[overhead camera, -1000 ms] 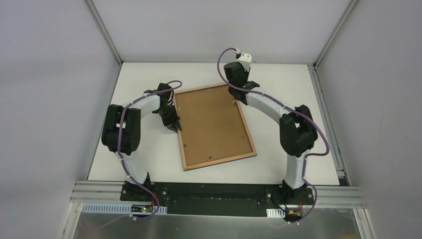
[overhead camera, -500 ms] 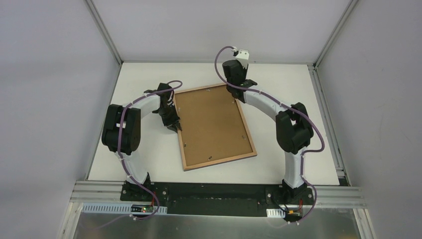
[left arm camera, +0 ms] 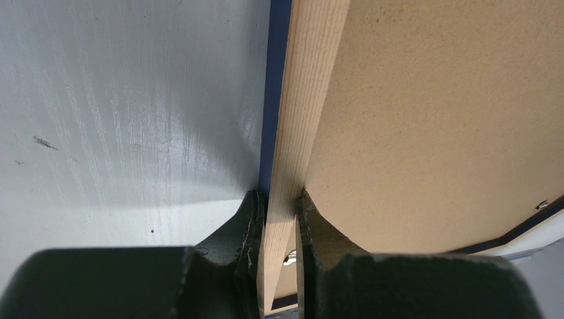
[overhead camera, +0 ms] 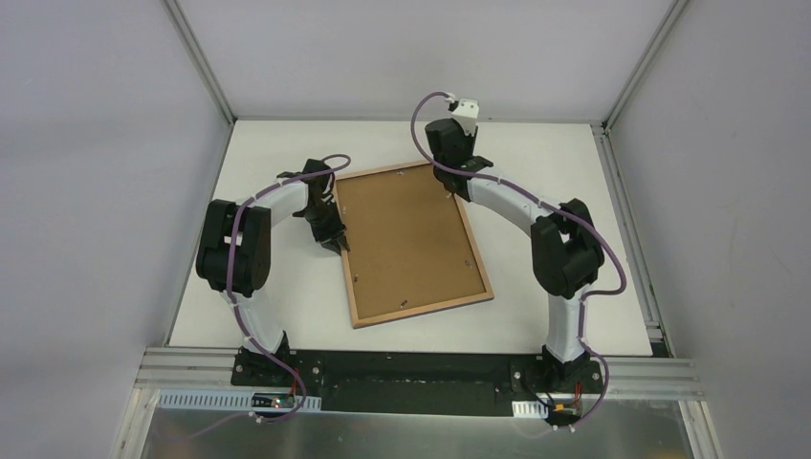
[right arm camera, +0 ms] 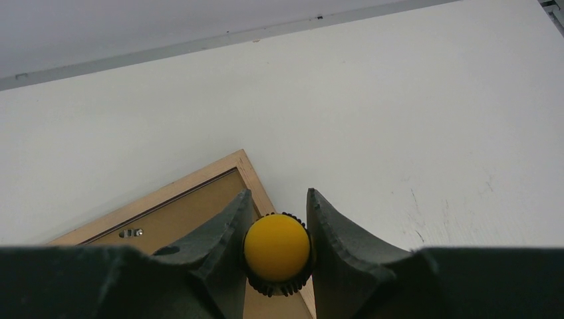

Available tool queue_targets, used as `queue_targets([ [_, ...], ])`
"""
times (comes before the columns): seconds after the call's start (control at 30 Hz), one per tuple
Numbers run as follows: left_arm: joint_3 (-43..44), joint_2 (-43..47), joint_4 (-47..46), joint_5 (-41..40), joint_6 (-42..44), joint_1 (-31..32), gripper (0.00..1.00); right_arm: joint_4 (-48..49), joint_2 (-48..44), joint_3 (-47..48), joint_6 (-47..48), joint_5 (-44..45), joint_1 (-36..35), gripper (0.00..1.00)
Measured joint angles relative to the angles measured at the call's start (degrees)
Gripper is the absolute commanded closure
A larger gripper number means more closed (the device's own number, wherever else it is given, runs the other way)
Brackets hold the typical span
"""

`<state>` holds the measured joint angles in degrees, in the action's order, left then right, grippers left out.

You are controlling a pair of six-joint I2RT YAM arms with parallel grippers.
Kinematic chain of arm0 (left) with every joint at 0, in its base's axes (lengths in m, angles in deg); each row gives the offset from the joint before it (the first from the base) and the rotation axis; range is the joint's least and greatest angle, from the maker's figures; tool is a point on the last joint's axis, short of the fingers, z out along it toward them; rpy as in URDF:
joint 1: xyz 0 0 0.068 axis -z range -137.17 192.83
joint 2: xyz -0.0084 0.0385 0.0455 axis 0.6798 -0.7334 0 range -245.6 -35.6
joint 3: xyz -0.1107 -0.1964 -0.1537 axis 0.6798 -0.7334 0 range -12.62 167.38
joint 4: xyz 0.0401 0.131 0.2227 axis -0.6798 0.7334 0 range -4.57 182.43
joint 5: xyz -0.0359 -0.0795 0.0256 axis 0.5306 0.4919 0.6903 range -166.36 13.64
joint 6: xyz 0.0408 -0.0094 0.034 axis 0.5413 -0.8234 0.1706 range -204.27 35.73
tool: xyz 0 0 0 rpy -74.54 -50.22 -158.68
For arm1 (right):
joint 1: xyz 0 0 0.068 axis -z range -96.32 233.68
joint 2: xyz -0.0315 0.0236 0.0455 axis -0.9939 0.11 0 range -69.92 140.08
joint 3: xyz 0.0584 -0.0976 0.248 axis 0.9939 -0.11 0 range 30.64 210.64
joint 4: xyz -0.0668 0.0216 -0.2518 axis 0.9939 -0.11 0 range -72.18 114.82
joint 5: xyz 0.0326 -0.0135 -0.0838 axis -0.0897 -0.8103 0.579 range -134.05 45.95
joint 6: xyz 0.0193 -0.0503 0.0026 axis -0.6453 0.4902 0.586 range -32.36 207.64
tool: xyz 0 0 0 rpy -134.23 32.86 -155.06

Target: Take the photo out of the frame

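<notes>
The frame (overhead camera: 411, 239) lies back-up on the white table, showing its light wood rim and brown backing board (left arm camera: 439, 119). My left gripper (overhead camera: 337, 241) is shut on the frame's left rim (left arm camera: 306, 100), one finger on the blue outer edge and one on the board side. Over the frame's far right corner (right arm camera: 199, 186), my right gripper (overhead camera: 458, 146) is shut on a small yellow knob with a black ribbed edge (right arm camera: 277, 247). The photo is hidden under the backing board.
Small metal clips (overhead camera: 467, 258) sit along the board's edges, and one shows in the right wrist view (right arm camera: 131, 232). Grey walls enclose the table on three sides. An aluminium rail (overhead camera: 421, 368) runs along the near edge by the arm bases.
My right wrist has shifted slightly left over the frame's far corner. The left arm and the frame have not moved.
</notes>
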<state>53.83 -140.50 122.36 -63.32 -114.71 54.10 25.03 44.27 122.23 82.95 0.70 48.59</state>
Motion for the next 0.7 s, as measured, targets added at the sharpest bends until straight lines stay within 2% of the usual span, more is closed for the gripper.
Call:
queue_targets([
  [0.47,0.48,-0.33,0.59,0.0,0.02,-0.02,1.0,1.29,-2.05,-3.19,-0.85,1.25,-0.61,1.0],
  [0.7,0.72,-0.52,0.94,0.09,0.09,-0.02,1.0,1.57,-2.05,-3.56,-4.15,1.33,0.42,1.0],
])
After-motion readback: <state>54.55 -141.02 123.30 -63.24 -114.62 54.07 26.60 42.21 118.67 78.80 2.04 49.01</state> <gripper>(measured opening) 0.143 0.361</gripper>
